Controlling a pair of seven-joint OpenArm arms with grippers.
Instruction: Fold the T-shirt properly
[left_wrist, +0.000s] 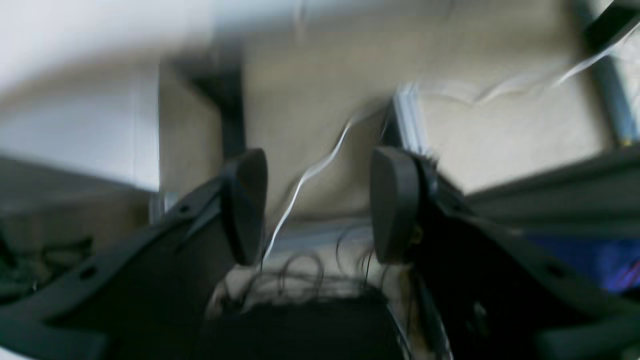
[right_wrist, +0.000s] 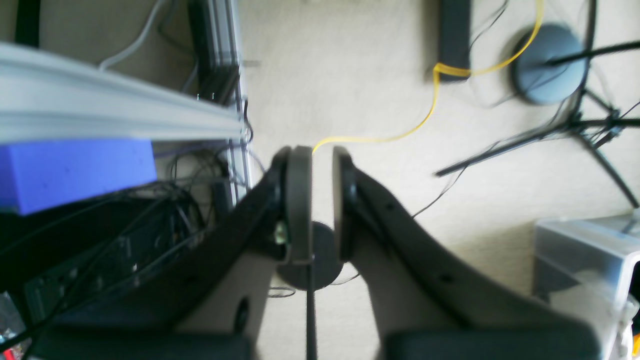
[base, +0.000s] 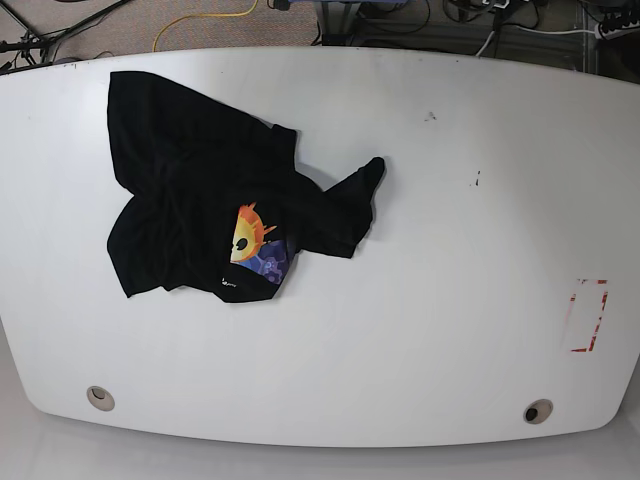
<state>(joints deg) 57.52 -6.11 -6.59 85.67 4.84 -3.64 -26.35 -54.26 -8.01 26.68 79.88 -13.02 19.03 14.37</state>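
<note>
The black T-shirt (base: 200, 190) lies crumpled on the left half of the white table (base: 450, 250). One sleeve points right, and an orange-yellow and purple-blue print (base: 255, 245) shows near its lower edge. Neither arm appears in the base view. My left gripper (left_wrist: 317, 205) is open in the blurred left wrist view, with only floor and cables beyond its fingers. My right gripper (right_wrist: 321, 200) is shut to a narrow slit with nothing in it, over beige floor. No cloth is held.
A red-outlined rectangle (base: 588, 315) marks the table's right side. Two round holes (base: 99, 398) (base: 537, 411) sit near the front edge. Off the table lie a yellow cable (right_wrist: 435, 95), a tripod (right_wrist: 575, 125), an aluminium rail (right_wrist: 115, 107) and a blue block (right_wrist: 75, 170).
</note>
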